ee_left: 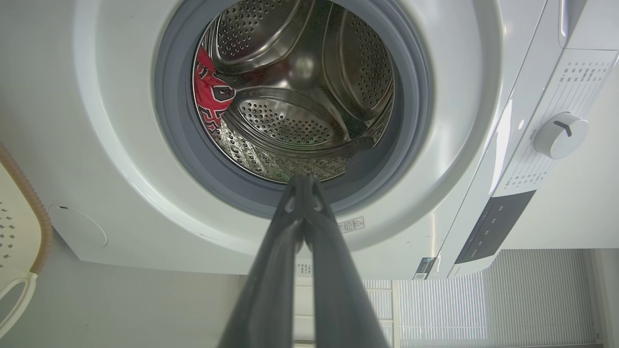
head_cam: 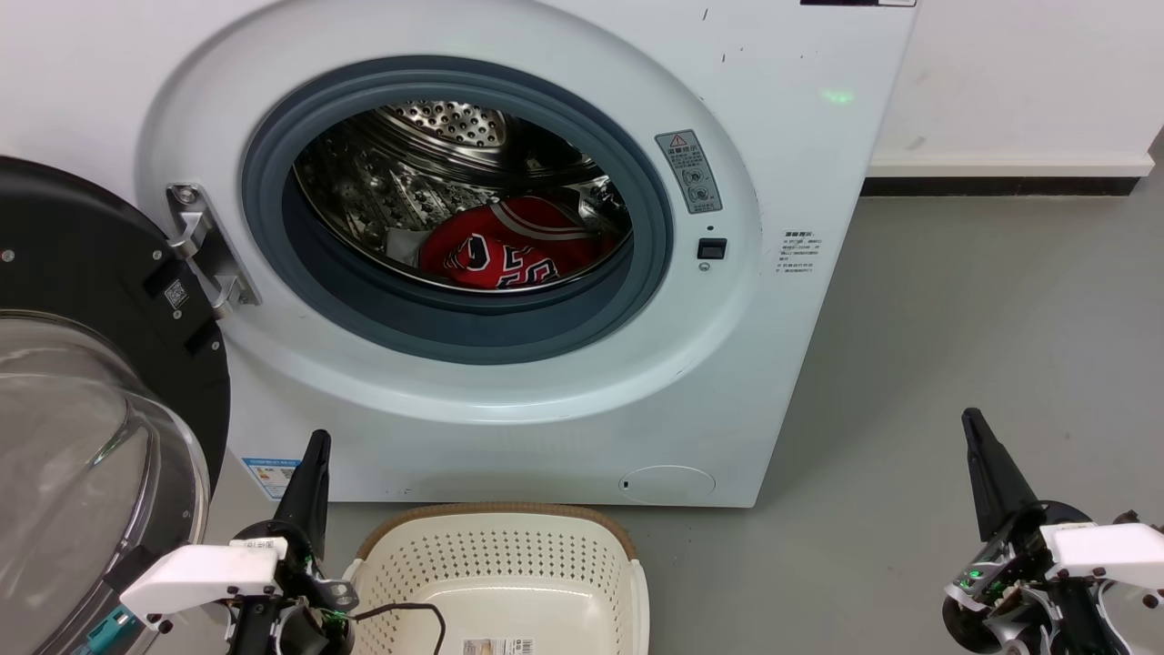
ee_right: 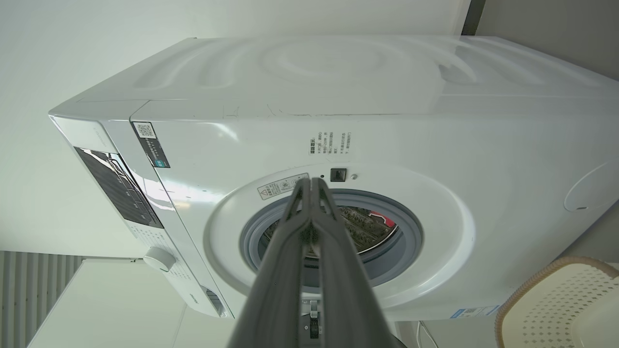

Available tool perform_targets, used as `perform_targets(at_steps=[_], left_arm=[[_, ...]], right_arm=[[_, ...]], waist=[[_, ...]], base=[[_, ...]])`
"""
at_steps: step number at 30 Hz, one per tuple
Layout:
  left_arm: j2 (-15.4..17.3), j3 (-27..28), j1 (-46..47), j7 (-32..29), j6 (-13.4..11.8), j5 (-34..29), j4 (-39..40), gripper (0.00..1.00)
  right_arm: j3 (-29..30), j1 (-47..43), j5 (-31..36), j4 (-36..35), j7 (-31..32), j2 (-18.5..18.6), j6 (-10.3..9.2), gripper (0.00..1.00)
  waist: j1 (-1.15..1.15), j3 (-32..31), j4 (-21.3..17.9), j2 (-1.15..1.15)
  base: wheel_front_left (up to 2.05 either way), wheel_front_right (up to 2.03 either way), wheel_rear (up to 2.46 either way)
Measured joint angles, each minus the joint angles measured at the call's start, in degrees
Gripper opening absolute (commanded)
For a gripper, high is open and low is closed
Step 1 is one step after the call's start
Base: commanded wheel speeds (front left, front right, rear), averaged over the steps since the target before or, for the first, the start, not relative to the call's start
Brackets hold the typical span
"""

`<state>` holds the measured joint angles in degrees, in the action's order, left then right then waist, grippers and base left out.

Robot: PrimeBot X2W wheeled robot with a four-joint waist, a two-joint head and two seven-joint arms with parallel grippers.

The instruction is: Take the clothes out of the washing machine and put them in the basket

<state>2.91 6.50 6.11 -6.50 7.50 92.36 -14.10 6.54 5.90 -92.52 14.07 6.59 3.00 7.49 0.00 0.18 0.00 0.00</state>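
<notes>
Door (head_cam: 86, 400): swung open at the left of the head view, its black frame and glass bowl cut off by the left edge. A small QR sticker (head_cam: 175, 293) sits on the frame; its code cannot be read.

Left gripper (head_cam: 316, 444): lower left, in front of the machine. The fingers are pressed together and hold nothing. It partly covers a blue-edged label (head_cam: 271, 475), whose print is illegible.

Basket (head_cam: 496, 515): on the floor at bottom centre, touching no gripper. The label on its bottom (head_cam: 496, 647) is cut off by the lower edge of the frame.

Washing machine (head_cam: 800, 118): porthole open. The clothes (head_cam: 509, 247) lie in the lower part of the drum, right of centre. The black-and-white lettering on the red fabric is folded, and only fragments show. A grey warning sticker (head_cam: 689, 171) with a triangle symbol and a white notice (head_cam: 800, 252) stand right of the porthole, their text too small to read.

Right gripper (head_cam: 975, 423): lower right, above bare floor and well apart from the machine. The fingers are closed on each other and hold nothing.
</notes>
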Motion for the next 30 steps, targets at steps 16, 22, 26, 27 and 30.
perform_targets(at_steps=[16, 22, 26, 27, 30], left_arm=[[0.0, 0.0, 0.0, 0.0, 0.0, 0.0, 0.0, 0.00], [0.0, 0.0, 0.0, 0.0, 0.0, 0.0, 0.0, 0.00], [0.0, 0.0, 0.0, 0.0, 0.0, 0.0, 0.0, 0.00], [0.0, 0.0, 0.0, 0.0, 0.0, 0.0, 0.0, 0.00], [0.0, 0.0, 0.0, 0.0, 0.0, 0.0, 0.0, 0.00]], right_arm=[[0.0, 0.0, 0.0, 0.0, 0.0, 0.0, 0.00, 0.00], [0.0, 0.0, 0.0, 0.0, 0.0, 0.0, 0.00, 0.00], [0.0, 0.0, 0.0, 0.0, 0.0, 0.0, 0.00, 0.00], [0.0, 0.0, 0.0, 0.0, 0.0, 0.0, 0.00, 0.00], [0.0, 0.0, 0.0, 0.0, 0.0, 0.0, 0.00, 0.00]], waist=[[0.00, 0.0, 0.0, 0.00], [0.00, 0.0, 0.0, 0.00], [0.00, 0.0, 0.0, 0.00], [0.00, 0.0, 0.0, 0.00], [0.00, 0.0, 0.0, 0.00]], base=[[0.00, 0.00, 0.00], [0.00, 0.00, 0.00], [0.00, 0.00, 0.00], [0.00, 0.00, 0.00], [0.00, 0.00, 0.00]])
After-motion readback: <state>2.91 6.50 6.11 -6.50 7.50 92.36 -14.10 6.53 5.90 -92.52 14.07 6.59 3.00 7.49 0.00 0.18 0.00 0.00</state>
